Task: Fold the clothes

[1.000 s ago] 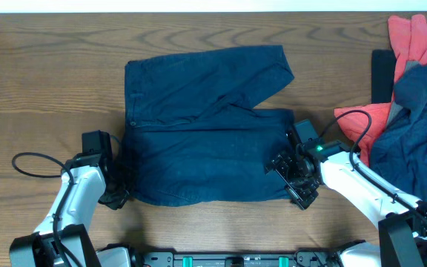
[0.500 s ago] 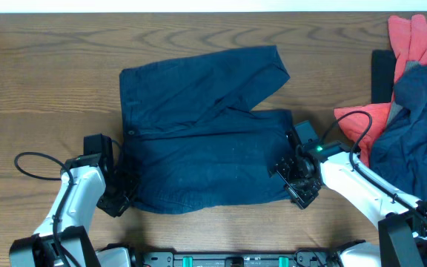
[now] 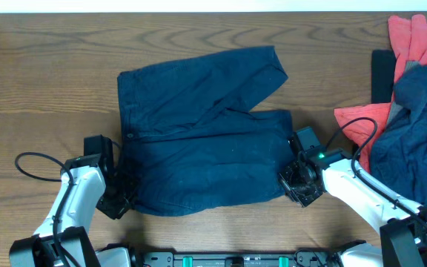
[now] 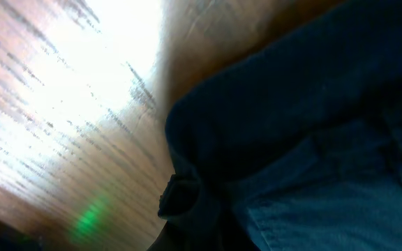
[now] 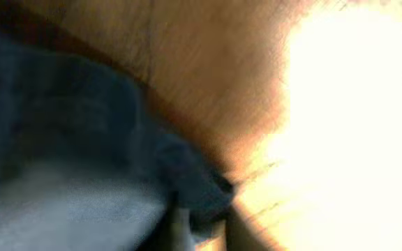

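Note:
The dark navy shorts lie spread on the wooden table, one leg angled up to the right. My left gripper is shut on their near left corner. In the left wrist view navy cloth fills the right side, pinched at my left gripper. My right gripper sits at the near right corner, shut on the hem. The right wrist view is blurred, with a fold of cloth bunched at my right gripper.
A heap of other clothes, coral red and navy, lies at the right edge. A flat black object shows beside it. Bare wood table surrounds the shorts.
My right gripper has gone from open to shut on the shorts' right corner. The shorts' left side has slid slightly toward the near edge with my left gripper.

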Robot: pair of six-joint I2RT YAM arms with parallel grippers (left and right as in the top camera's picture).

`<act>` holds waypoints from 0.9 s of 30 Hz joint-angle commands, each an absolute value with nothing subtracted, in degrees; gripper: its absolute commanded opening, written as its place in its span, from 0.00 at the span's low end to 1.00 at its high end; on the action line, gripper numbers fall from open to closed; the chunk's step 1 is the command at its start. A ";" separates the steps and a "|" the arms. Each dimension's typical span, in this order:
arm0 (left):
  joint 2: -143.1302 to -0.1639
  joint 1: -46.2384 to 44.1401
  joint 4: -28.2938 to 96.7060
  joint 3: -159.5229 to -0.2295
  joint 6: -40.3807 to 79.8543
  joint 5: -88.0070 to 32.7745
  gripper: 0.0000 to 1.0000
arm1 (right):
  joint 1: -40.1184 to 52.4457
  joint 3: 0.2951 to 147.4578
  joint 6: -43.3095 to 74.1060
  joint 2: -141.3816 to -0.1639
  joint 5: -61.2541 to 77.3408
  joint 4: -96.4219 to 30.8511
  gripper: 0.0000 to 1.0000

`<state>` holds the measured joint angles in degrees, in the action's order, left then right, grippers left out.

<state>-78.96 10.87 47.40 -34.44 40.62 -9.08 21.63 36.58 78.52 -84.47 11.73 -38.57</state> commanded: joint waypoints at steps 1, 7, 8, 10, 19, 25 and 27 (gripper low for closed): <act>-78.48 11.14 48.66 -35.31 40.12 -8.99 0.06 | 22.13 34.87 78.81 -85.54 6.20 -37.87 0.01; -77.95 11.14 53.36 -38.81 35.18 -11.09 0.06 | 20.05 35.90 69.23 -84.88 3.99 -37.98 0.01; -77.52 11.14 55.11 -40.27 33.61 -11.62 0.06 | 19.00 36.60 65.28 -84.25 3.53 -38.17 0.01; -76.42 11.14 58.61 -43.00 31.38 -11.60 0.06 | 16.99 38.06 59.83 -82.63 3.16 -39.05 0.01; -65.17 11.11 72.82 -52.01 24.40 -11.60 0.06 | 9.72 47.66 46.19 -68.84 -1.10 -48.80 0.01; -54.08 11.11 78.98 -55.79 22.70 -14.28 0.06 | 9.72 57.12 37.36 -62.98 -2.13 -55.94 0.01; -51.33 11.11 79.94 -57.34 22.83 -14.85 0.06 | 9.74 60.80 34.79 -63.13 -2.13 -57.58 0.01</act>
